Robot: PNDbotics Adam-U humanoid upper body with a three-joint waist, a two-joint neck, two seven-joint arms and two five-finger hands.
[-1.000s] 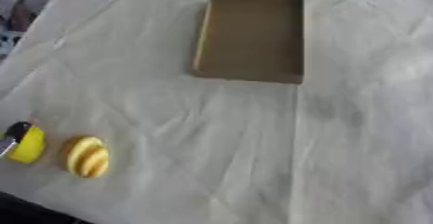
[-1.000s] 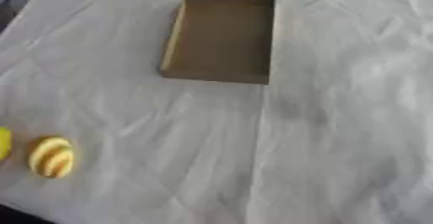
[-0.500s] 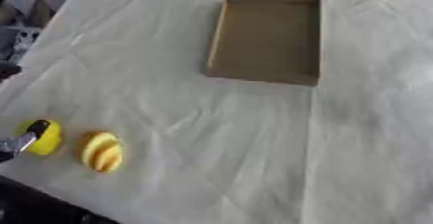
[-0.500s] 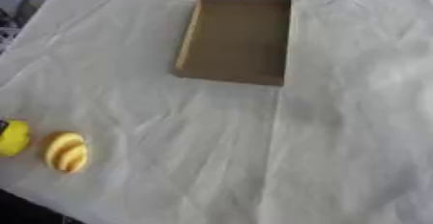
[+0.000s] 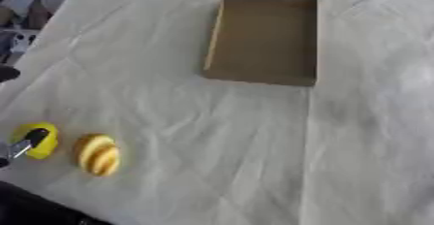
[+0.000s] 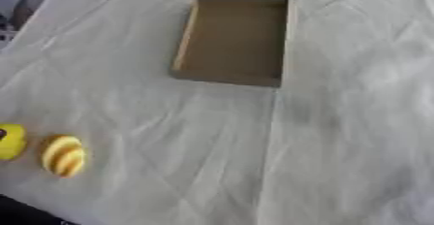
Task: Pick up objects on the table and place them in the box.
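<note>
Two yellow things sit low on the counter, near eight o'clock in the left eye view, and they are what has to go in the box. The first is a round yellow thing right at the left edge. A left hand comes in there, and only two dark tips and a bit of silver show. One tip hovers above the round thing, most likely because the hand is about to take hold of it. I cannot tell if the hand is wide or curled (too little of it shows). The right hand is nowhere in view.

Just beside the round thing, on its right, lies a yellow striped thing, shaped a bit like an egg. Nothing touches it, so I think it waits its turn.

The brown box lies flat up near twelve o'clock, well apart from both yellow things. Its open side faces up and it looks empty, so things can be dropped straight in. A pale, wrinkled cloth covers the whole counter.
</note>
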